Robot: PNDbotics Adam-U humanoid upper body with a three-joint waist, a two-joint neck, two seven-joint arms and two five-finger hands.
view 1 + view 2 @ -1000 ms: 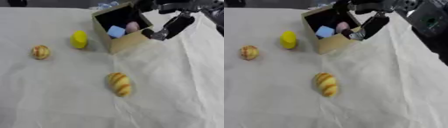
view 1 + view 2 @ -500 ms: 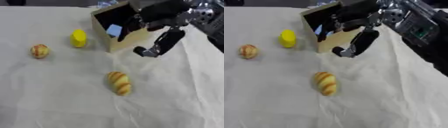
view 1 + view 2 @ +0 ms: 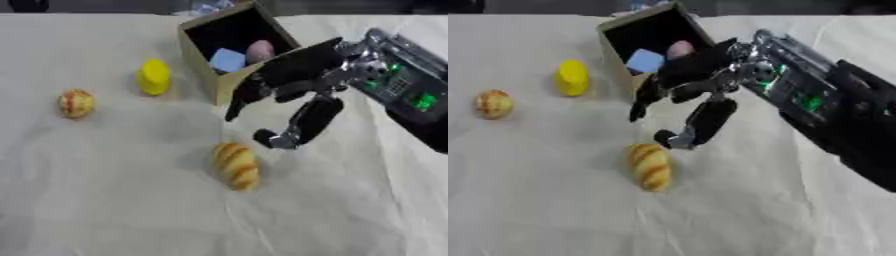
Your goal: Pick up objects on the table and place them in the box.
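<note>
While the right hand (image 3: 293, 87) hangs open and empty at frame centre in the left eye view, a striped bread roll (image 3: 235, 165) lies just below it. Right eye view: box (image 3: 619, 52) at upper centre, yellow object (image 3: 572, 77) and small round bun (image 3: 493, 103) at left on the tabletop (image 3: 544, 210).

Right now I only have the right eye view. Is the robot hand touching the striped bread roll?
Observer: No. In the left eye view the right robot hand hangs up and to the right of the bread roll. A sliver of cloth shows between its lowest fingertip and the roll.
Operator: Holding anything?
Observer: Nothing. Its fingers are spread and relaxed around empty space.
Operator: What's in the box? The hand crowds its corner for me.
Observer: The left eye shows the box holding a blue block and a pink rounded thing. The pink one is clear of the hand.
</note>
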